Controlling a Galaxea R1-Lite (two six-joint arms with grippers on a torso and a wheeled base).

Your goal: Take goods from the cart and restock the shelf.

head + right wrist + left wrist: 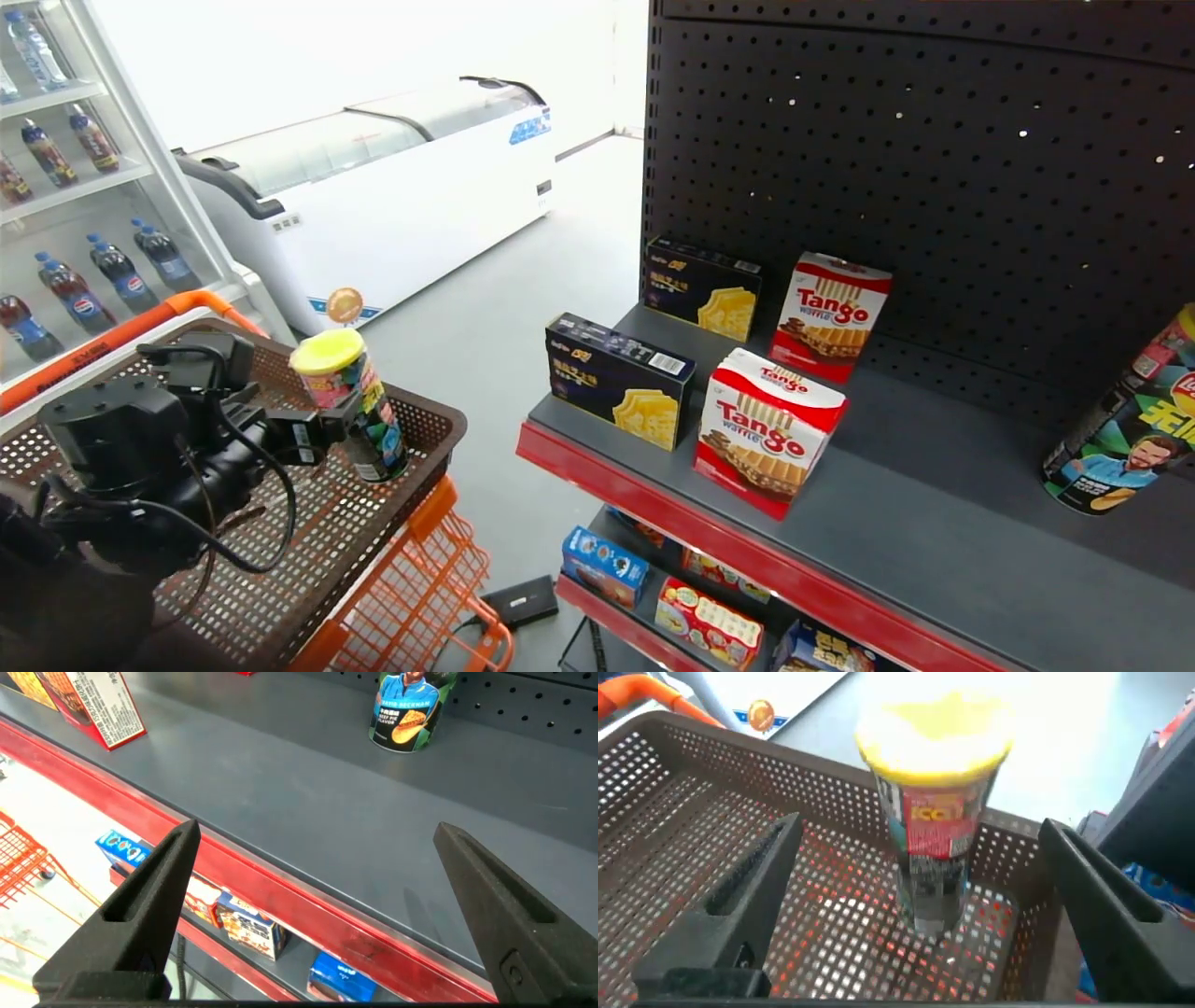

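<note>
Item: tall crisp can (353,403), yellow lid, upright in the cart's brown basket (439,415), near its corner. Probably light, a stiff but dentable tube, smooth-sided and tippy; best held mid-body, below the lid. Left gripper (920,831) spread short of it, unclamped; right gripper (318,835) spread wide above the shelf (308,793).

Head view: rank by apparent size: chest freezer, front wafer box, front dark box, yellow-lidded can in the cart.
1. chest freezer, clearly largest.
2-3. front wafer box and front dark box: look alike, so not ranked; the wafer box sits nearer the camera.
4. yellow-lidded can, narrowly smallest.
</note>
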